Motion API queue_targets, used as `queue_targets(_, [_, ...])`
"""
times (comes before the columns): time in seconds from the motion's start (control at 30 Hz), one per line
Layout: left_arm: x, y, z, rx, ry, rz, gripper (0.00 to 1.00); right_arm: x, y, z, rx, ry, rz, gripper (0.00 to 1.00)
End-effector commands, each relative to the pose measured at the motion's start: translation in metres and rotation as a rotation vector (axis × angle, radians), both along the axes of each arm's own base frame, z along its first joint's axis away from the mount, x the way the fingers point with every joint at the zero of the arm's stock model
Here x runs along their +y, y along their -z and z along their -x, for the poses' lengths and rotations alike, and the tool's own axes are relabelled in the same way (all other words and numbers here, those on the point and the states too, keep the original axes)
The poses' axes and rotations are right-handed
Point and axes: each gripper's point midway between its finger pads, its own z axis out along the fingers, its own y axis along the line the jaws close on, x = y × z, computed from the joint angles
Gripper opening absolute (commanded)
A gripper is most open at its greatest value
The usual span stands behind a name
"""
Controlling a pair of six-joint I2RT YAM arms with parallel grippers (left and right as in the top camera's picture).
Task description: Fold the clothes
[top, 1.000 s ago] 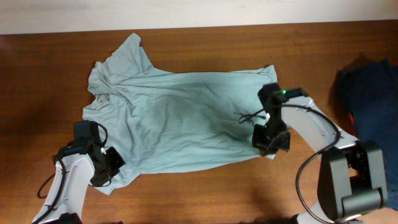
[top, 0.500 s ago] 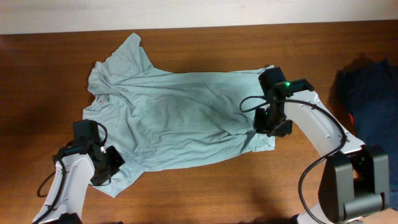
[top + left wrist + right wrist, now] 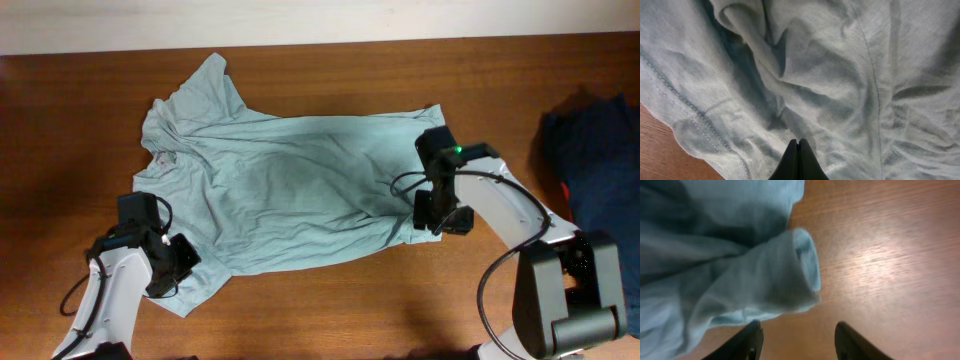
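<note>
A light teal T-shirt (image 3: 290, 185) lies spread and wrinkled on the wooden table (image 3: 330, 310). My left gripper (image 3: 168, 268) is at the shirt's near left corner. In the left wrist view its fingers (image 3: 798, 150) are pressed together on the cloth (image 3: 830, 75), with creases running toward the tips. My right gripper (image 3: 441, 215) is at the shirt's right edge. In the right wrist view it (image 3: 800, 340) is open over bare wood, and a rolled edge of the shirt (image 3: 790, 275) lies just ahead of the fingers, not between them.
A pile of dark blue clothes (image 3: 592, 150) with a red spot lies at the table's right edge. Bare wood (image 3: 890, 255) extends to the right of the shirt's edge.
My right gripper went toward the far side along the shirt's right edge, then came back a little. The shirt's near right corner has drawn in. The left arm has not moved.
</note>
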Motion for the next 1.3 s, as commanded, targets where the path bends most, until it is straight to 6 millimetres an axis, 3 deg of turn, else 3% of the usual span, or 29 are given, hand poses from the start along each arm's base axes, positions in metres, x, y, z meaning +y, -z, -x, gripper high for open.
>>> queue_targets(0.0, [0.003,-0.003,-0.002,-0.015,0.019,-0.017,0.0,-0.009,0.013,0.001,-0.022,-0.032,-0.011,0.49])
queue_targets(0.17, [0.003,-0.003,-0.002,-0.016,0.019,-0.017,0.01,0.005,0.018,-0.018,-0.1,-0.13,-0.137,0.45])
queue_targets(0.27, [0.003,-0.003,-0.002,-0.016,0.019,-0.017,0.01,0.007,0.018,-0.018,-0.102,-0.134,-0.146,0.45])
queue_targets(0.37, [0.003,-0.003,-0.002,-0.016,0.037,-0.019,0.01,0.02,0.017,-0.007,-0.06,-0.155,-0.229,0.38])
queue_targets(0.6, [0.003,-0.003,-0.002,-0.017,0.04,-0.019,0.01,0.017,0.013,0.015,0.038,-0.1,-0.218,0.21])
queue_targets(0.7, [0.003,-0.003,-0.002,-0.017,0.04,-0.019,0.01,0.008,-0.003,0.01,0.028,-0.061,-0.165,0.1])
queue_targets(0.77, [0.003,-0.003,-0.002,-0.017,0.042,-0.019,0.01,-0.006,-0.018,0.006,0.019,-0.021,-0.077,0.06])
queue_targets(0.8, [0.003,-0.003,-0.002,-0.017,0.042,-0.019,0.01,-0.02,-0.035,0.001,0.009,0.016,0.012,0.04])
queue_targets(1.0, [0.003,-0.003,-0.002,-0.017,0.042,-0.02,0.01,-0.042,-0.095,-0.013,-0.027,0.027,0.148,0.04])
queue_targets(1.1, [0.003,-0.003,-0.002,-0.017,0.042,-0.02,0.01,-0.044,-0.109,-0.011,-0.02,0.026,0.156,0.05])
queue_targets(1.27, [-0.005,-0.003,-0.004,-0.031,0.099,0.021,0.01,-0.042,-0.109,-0.008,-0.006,0.017,0.149,0.04])
